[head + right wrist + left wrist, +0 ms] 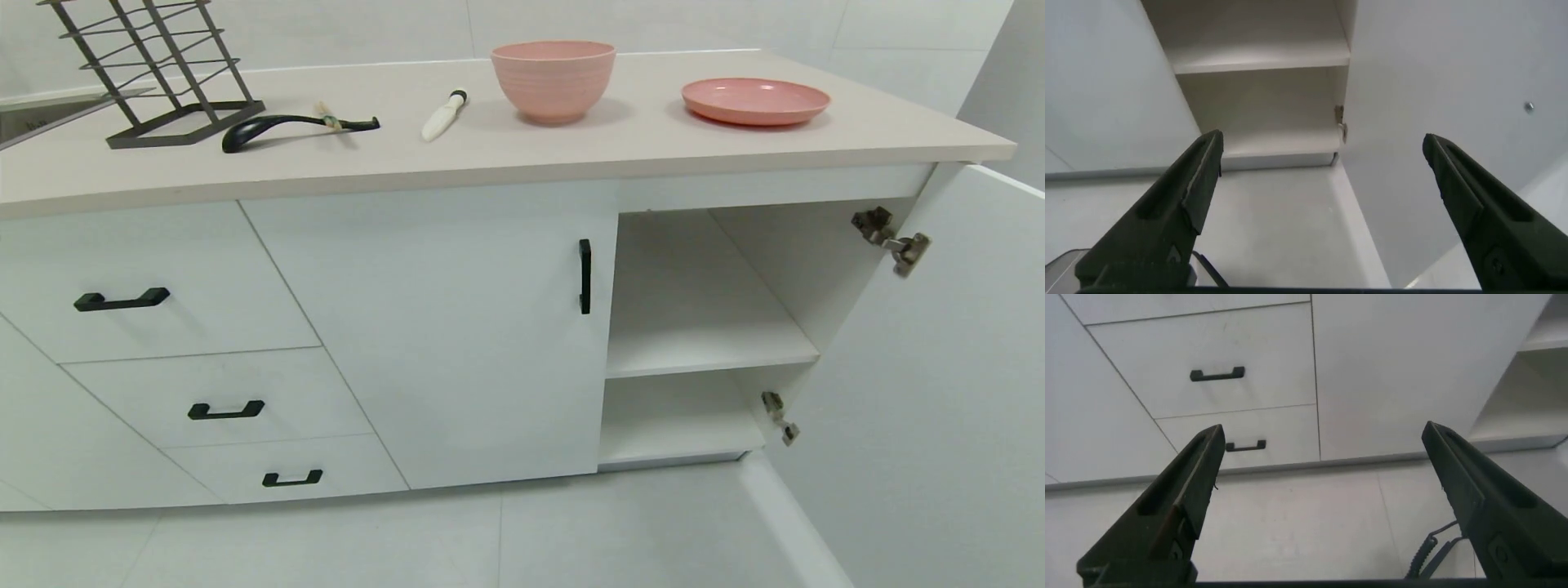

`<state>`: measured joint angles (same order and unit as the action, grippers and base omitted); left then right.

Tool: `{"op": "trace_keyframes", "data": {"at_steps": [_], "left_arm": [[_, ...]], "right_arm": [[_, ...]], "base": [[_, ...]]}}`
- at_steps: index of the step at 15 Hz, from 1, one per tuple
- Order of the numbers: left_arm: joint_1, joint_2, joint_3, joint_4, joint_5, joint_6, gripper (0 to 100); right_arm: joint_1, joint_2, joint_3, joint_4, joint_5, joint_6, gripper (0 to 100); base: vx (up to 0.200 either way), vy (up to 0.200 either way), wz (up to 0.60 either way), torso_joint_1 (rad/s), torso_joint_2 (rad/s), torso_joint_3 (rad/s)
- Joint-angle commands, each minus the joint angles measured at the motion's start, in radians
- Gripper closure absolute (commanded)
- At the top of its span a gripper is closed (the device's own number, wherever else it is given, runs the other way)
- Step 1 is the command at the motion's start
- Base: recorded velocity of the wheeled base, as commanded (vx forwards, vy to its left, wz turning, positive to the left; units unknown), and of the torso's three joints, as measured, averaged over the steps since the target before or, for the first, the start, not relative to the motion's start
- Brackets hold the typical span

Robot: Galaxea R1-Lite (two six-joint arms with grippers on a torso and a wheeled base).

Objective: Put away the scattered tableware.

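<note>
Head view: on the counter (490, 159) I see a pink bowl (553, 79), a pink plate (755, 100) near it, a black ladle (238, 137) and a white-handled utensil (441, 120). Left wrist view: my left gripper (1323, 431) has its jaws spread, facing the drawers (1208, 343). Right wrist view: the right gripper (1323, 139) has its jaws spread, facing the open cabinet shelves (1261, 57).

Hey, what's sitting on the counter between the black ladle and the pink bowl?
In the head view, a small white-handled utensil lies on the counter between the ladle and the bowl, touching neither.
</note>
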<state>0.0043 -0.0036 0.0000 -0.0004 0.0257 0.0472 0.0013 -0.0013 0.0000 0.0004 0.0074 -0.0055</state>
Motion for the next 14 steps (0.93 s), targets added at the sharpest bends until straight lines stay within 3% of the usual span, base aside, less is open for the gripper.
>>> {"op": "trace_keyframes", "data": {"at_steps": [1,6,14], "left_arm": [[0.000,0.004,0.000,-0.001,0.002,-0.003,0],[0.000,0.004,0.000,-0.001,0.000,0.023,0],[0.000,0.004,0.000,0.000,0.000,0.017,0]], "right_arm": [[0.000,0.001,0.000,0.000,0.000,-0.001,0],[0.000,0.001,0.000,0.001,0.000,-0.001,0],[0.000,0.001,0.000,0.001,0.000,0.001,0]], "base": [[0.200,0.000,0.00,0.002,0.01,-0.002],[0.200,0.000,0.00,0.004,0.00,0.003],[0.000,0.000,0.00,0.000,0.00,0.000]]}}
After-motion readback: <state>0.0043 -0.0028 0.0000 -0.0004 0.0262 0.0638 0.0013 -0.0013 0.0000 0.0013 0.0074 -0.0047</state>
